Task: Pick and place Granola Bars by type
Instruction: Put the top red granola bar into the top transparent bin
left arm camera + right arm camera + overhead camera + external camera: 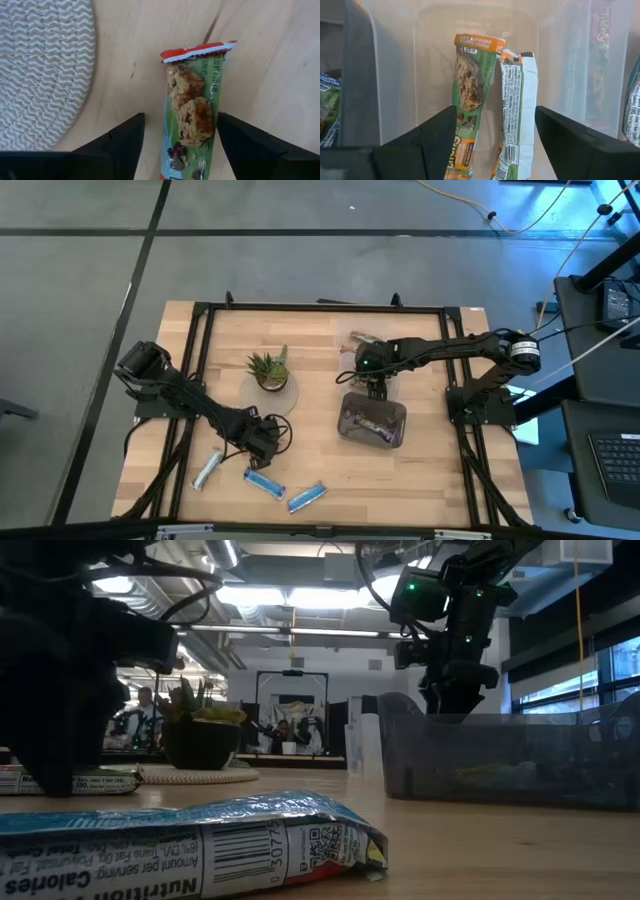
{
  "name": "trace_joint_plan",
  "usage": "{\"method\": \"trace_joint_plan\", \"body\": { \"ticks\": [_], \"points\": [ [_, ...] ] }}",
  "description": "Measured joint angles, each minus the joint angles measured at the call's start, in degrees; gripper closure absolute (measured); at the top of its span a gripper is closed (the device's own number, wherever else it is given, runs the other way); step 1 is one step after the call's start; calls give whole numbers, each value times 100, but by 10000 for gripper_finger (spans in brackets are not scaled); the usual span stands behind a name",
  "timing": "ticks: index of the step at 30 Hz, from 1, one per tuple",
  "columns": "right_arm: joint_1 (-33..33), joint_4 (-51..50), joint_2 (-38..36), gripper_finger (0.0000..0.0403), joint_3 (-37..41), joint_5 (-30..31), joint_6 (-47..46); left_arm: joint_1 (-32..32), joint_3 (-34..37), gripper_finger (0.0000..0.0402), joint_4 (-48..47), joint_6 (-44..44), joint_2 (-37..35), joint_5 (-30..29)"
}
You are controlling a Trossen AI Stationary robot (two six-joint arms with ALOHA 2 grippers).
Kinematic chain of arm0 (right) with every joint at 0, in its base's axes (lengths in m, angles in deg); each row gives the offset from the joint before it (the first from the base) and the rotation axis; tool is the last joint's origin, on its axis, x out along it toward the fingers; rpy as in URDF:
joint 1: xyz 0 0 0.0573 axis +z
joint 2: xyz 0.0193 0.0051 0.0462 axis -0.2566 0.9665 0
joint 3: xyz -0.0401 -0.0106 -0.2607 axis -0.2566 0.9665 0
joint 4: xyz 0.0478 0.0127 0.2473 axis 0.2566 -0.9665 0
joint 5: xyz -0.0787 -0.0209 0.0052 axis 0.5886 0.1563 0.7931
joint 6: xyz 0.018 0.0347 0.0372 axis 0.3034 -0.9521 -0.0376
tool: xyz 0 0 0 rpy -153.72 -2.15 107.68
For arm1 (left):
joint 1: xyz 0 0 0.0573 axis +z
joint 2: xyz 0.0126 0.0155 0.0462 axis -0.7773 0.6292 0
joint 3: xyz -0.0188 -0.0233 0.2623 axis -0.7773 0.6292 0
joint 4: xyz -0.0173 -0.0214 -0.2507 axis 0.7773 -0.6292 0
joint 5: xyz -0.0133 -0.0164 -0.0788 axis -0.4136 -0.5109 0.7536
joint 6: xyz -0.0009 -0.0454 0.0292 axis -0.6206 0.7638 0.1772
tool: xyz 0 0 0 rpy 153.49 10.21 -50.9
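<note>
My left gripper [180, 116] [265, 435] is open and low over the table near the plant's mat. A green-tan granola bar with a red end [192, 105] lies flat on the wood between its fingers, which stand on either side without touching it. My right gripper [495, 107] [376, 388] is open above a translucent bin [395, 60]. A green-tan bar and a white bar with orange ends [470, 85] [517, 110] lie in the compartment below it. A silvery-white bar [207, 470] and two blue bars [265, 482] [307, 497] lie flat near the table's near edge.
A potted green plant [270, 368] stands on a round woven mat [40, 65] close to my left gripper. A clear container [358, 343] sits beyond the grey bin [373, 423], toward the far edge. More bars show in a neighbouring compartment [600, 60]. People show in the room behind.
</note>
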State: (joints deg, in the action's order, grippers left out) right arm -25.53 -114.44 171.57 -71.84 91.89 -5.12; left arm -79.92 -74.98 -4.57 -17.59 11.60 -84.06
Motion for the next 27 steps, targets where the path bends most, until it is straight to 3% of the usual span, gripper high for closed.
{"method": "trace_joint_plan", "body": {
  "ticks": [8,15,22,27],
  "points": [
    [-1,-54,-107,131,-1,-5,-372,-4,22,236,48,-9,-54,-104],
    [0,-7,-881,131,-2,-20,-452,-2,24,297,48,-20,-59,-118],
    [0,51,-1674,131,-5,-17,-609,10,-37,326,58,-22,-52,-112],
    [0,68,-2120,131,-5,-15,-621,183,-449,329,73,-333,-46,71]
  ]
}}
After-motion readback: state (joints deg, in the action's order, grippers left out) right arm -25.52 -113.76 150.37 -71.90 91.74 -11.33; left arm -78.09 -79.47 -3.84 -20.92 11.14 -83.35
